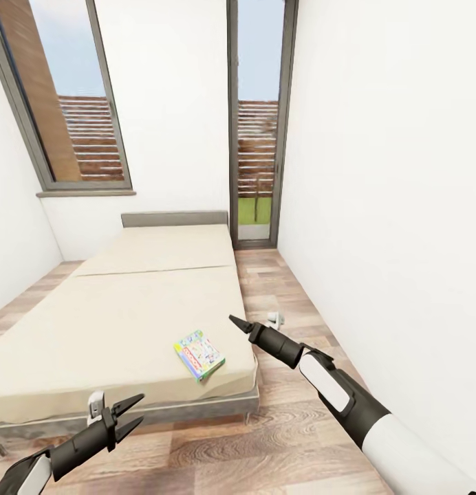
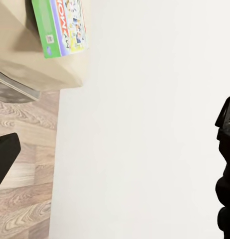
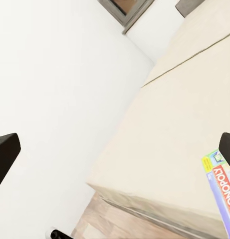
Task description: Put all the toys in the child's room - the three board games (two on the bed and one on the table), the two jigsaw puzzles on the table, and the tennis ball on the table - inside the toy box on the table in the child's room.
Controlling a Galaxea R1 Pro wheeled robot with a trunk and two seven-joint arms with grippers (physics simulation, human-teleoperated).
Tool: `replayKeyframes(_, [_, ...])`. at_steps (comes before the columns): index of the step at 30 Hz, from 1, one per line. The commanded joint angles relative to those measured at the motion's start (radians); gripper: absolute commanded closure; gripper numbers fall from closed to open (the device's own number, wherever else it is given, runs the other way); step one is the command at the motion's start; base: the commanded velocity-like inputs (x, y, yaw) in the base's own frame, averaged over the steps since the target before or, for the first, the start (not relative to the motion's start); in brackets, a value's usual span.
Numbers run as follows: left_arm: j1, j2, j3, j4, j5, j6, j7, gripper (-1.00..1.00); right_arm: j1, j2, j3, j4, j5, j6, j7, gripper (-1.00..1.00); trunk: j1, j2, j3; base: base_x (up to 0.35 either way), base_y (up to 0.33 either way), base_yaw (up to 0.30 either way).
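Observation:
One board game, a green-and-white Monopoly box (image 1: 200, 354), lies flat on the beige bed (image 1: 128, 309) near its front right corner. It also shows in the left wrist view as the Monopoly box (image 2: 62, 25) and in the right wrist view as the Monopoly box (image 3: 222, 191). My right gripper (image 1: 236, 320) hovers open just right of the box, above the bed's edge. My left gripper (image 1: 142, 408) is open, low in front of the bed's foot, left of the box. Neither holds anything. The table, toy box, jigsaw puzzles and tennis ball are out of view.
A white wall (image 1: 389, 206) runs close along the right, leaving a narrow strip of wood floor (image 1: 286, 289) beside the bed. The small white thing seen against that strip is part of my right gripper. A glass door (image 1: 258, 137) and a window (image 1: 66, 103) stand behind the bed.

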Motion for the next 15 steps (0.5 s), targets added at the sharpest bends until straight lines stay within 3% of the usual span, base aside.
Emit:
replayKeyframes(1, [-0.001,0.000,0.002,0.000,0.003,0.011,-0.002,-1.00,-0.001,-0.001,0.001,-0.002,-0.015,0.005,0.001,-1.00,0.004,-0.008,-0.004,0.000,0.000,0.000])
replayKeyframes(11, [-0.001,-0.002,0.005,-0.002,0.002,0.032,0.003,-1.00,-0.002,-0.006,-0.002,-0.033,-0.021,0.006,0.007,-1.00,0.042,-0.078,-0.036,0.000,0.000,0.000])
replayKeyframes(15, [-0.015,0.000,0.005,-0.003,0.002,0.040,0.004,-1.00,-0.002,-0.048,0.000,-0.066,-0.020,0.004,0.040,-1.00,0.057,-0.106,-0.048,0.000,0.000,0.000])
